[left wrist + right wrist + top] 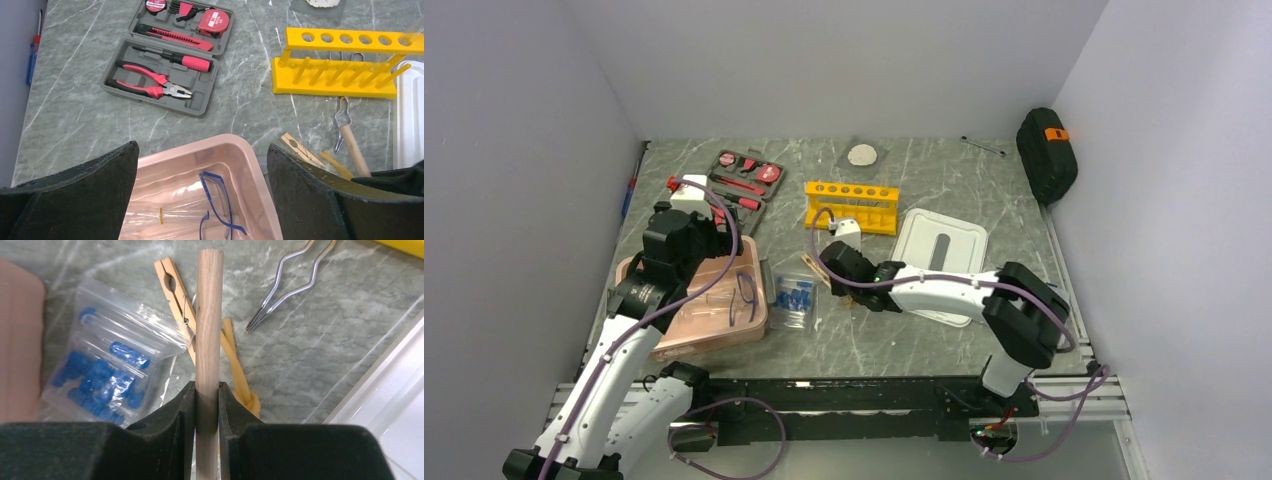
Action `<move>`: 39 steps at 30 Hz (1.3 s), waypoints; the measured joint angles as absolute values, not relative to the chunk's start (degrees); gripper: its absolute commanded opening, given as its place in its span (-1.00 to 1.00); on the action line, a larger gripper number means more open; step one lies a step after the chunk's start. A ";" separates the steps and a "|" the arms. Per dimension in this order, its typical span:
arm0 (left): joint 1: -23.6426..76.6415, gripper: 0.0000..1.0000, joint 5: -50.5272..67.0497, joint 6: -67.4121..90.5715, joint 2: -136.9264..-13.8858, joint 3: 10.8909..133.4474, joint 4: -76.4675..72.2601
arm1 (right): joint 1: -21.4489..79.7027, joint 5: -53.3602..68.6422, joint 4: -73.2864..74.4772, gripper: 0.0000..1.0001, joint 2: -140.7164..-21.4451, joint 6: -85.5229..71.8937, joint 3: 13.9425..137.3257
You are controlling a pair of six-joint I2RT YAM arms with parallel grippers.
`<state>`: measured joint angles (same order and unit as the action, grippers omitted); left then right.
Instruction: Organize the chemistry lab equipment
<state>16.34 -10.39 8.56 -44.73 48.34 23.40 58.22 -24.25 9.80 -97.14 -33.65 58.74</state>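
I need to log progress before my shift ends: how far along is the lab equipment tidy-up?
Done: the safety glasses lie in the pink tray, with the left pincer open above it. In hand: the right pincer is shut on a wooden rod. Left: the bag of blue-capped tubes, the wooden peg clamp and the yellow rack are on the table, outside the tray.

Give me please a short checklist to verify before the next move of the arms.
1. The right jaws are shut on the wooden stick: ok.
2. The left jaws are open and empty: ok.
3. The stick is lifted off the table: cannot tell.
4. The pink tray has free room beside the glasses: ok.
5. The bag of tubes and the clothespin are inside the tray: not ok, both lie on the table.
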 measured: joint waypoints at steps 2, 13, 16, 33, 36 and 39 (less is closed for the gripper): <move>16.34 0.99 -10.09 8.25 -44.71 48.34 23.40 | 58.22 -24.60 6.85 -1.00 -94.15 -33.47 55.81; 19.20 0.99 6.33 10.50 -44.84 48.36 19.46 | 62.43 -22.13 -16.67 -1.00 -77.34 -21.98 40.58; 21.37 0.99 12.64 14.11 -44.82 48.21 15.73 | 63.72 -20.67 -22.20 -1.00 -73.82 -18.83 40.36; 28.49 0.11 25.17 33.45 -51.33 46.00 1.93 | 69.49 -18.74 -34.28 -1.00 -71.94 -10.17 38.81; 29.41 -0.08 24.62 34.52 -51.37 45.95 1.74 | 69.58 -18.92 -34.39 -1.00 -71.90 -9.74 38.54; 30.30 -0.17 23.81 35.16 -51.37 45.95 1.67 | 69.73 -19.29 -34.39 -1.00 -71.88 -9.39 38.48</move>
<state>30.30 23.81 35.16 -51.37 45.95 1.67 69.73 -19.29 -34.39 -71.88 -9.39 38.48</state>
